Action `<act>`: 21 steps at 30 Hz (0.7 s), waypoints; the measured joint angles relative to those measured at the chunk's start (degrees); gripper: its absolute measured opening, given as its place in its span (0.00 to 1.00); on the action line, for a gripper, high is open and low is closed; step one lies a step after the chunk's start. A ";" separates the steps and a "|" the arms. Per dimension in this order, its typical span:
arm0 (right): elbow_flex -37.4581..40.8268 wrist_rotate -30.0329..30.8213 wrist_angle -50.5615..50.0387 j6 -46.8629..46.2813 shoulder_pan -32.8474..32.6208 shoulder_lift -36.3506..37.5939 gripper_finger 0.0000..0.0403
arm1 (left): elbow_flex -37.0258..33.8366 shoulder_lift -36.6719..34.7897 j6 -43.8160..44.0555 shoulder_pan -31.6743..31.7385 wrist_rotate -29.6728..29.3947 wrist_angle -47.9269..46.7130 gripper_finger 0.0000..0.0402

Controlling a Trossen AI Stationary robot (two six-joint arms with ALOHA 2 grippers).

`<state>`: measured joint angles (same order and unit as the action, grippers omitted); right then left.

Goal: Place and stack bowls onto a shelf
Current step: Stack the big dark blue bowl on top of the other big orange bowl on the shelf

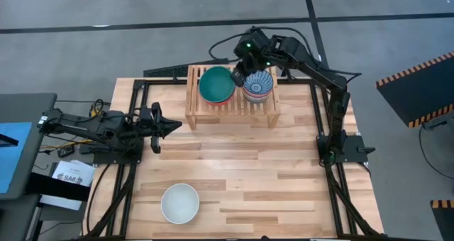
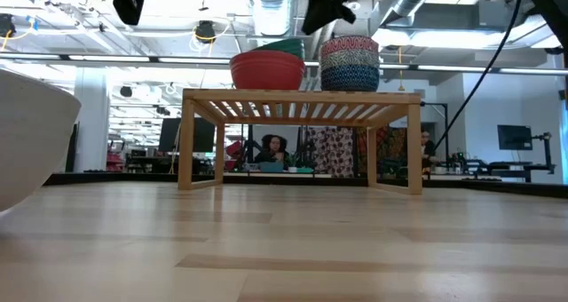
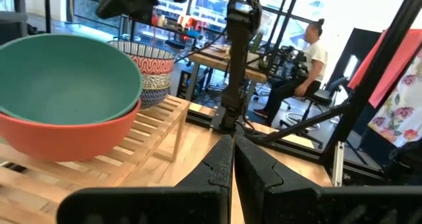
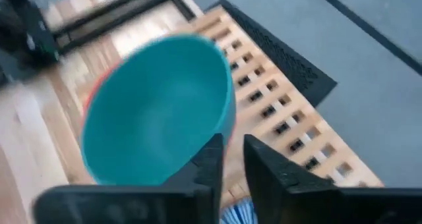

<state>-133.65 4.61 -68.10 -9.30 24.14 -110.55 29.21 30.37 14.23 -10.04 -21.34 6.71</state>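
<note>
Now between stacking steps: right gripper (image 1: 240, 76) above shelf (image 1: 230, 108), fingers narrowly parted, empty; left gripper (image 1: 172, 126) pressed together. Next, fetching white bowl (image 1: 180, 203).

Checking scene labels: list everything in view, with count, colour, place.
teal bowl: 1, teal, nested in the red bowl, shelf's left half
red bowl: 1, red, on shelf
patterned bowl stack: blue-striped and red-patterned, count unclear, shelf's right half
white bowl: 1, white, tabletop near front
shelf: 1, light wood, table's rear
people: seated beyond the table
left gripper: shut, table's left
right gripper: narrowly parted, empty, above the shelf
</note>
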 joint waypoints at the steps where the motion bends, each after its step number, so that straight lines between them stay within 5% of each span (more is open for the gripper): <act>1: 0.03 0.32 -1.04 1.21 -0.05 0.32 0.19 | 0.00 0.00 0.01 0.00 -0.02 0.00 0.00; 5: 0.03 0.36 -0.78 3.44 -0.56 2.00 0.05 | 0.00 0.00 -0.01 0.00 -0.09 0.01 0.00; 13: 1.13 0.40 2.67 5.81 -2.15 2.78 0.05 | 0.00 0.00 -1.56 0.00 -0.82 0.74 0.00; 21: 21.55 -0.58 22.38 5.66 -5.39 10.36 0.04 | 0.00 -0.04 -1.54 0.00 -0.79 1.23 0.00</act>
<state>-112.09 4.03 -45.72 -3.63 18.75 -100.19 29.21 30.33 12.69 -10.04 -22.13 7.93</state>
